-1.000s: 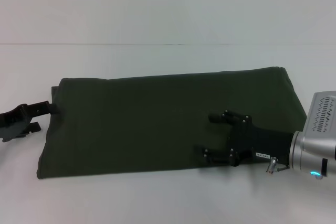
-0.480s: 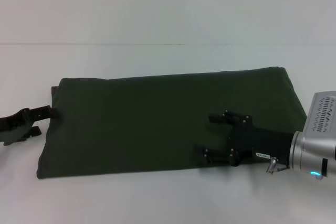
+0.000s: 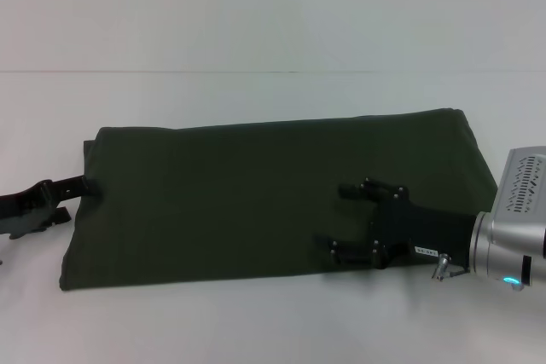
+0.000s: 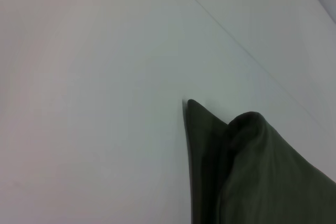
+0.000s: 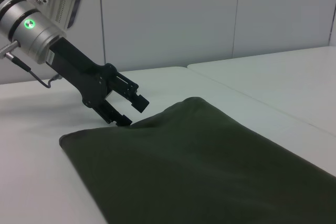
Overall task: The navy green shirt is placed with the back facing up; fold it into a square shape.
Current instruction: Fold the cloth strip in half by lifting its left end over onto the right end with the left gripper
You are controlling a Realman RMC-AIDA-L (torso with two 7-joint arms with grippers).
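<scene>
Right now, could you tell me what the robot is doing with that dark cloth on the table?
The robot is folding the navy green shirt, which already lies as a long rectangular band across the white table. The left gripper sits at the shirt's left end with open jaws, one tip touching the fabric's raised edge. The right gripper hovers with open jaws over the shirt's right part. Neither holds the fabric, and the square is not yet made.

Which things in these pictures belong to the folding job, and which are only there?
Belong to the job:
- shirt, folded into a long band
- left pincer, open at the shirt's left end
- right pincer, open above the shirt's right part

Only there:
- white table
</scene>
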